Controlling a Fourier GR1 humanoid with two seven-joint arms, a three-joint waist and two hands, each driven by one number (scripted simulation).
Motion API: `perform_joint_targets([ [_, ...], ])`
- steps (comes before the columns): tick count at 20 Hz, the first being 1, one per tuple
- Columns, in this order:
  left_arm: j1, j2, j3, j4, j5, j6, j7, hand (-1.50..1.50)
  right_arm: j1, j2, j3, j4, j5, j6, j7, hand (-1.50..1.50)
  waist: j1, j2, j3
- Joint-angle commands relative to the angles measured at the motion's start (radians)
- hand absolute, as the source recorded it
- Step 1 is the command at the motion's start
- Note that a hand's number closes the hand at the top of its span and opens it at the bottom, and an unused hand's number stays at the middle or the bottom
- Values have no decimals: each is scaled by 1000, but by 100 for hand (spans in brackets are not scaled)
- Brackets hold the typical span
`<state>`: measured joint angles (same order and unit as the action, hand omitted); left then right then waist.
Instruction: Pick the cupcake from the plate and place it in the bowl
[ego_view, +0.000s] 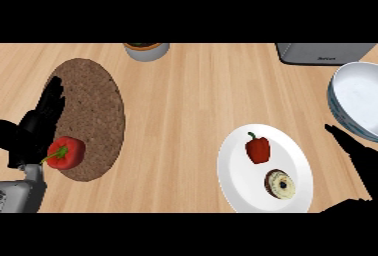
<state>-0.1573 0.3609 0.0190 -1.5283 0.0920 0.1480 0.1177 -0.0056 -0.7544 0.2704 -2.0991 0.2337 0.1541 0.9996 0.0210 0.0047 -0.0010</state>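
Note:
A white plate (236, 175) lies at the lower right of the wooden counter. On it sit a red bell pepper (258, 149) and, nearer me, a small round cupcake (281, 184) with a dark rim and pale top. The pale blue bowl (358, 97) stands at the right edge, cut off by the frame. My right hand (356, 160) hovers just right of the plate, fingers straight, holding nothing. My left hand (38, 125) rests open at the left edge over a brown mat.
A round brown cork mat (92, 110) lies at the left with a second red bell pepper (66, 152) on its near edge. A grey pot (147, 50) sits at the back edge, and a grey appliance (325, 52) at the back right.

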Motion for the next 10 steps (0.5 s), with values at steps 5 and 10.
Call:
perform_joint_targets([
  [5,-42,6,26,18,-15,2,33,0,-52,53,102,93,-84,153,127,-150,-20,-4,0],
  [10,-25,-13,21,-22,-29,3,53,0,-131,105,168,175,5,160,145,-150,-13,-5,1],
])
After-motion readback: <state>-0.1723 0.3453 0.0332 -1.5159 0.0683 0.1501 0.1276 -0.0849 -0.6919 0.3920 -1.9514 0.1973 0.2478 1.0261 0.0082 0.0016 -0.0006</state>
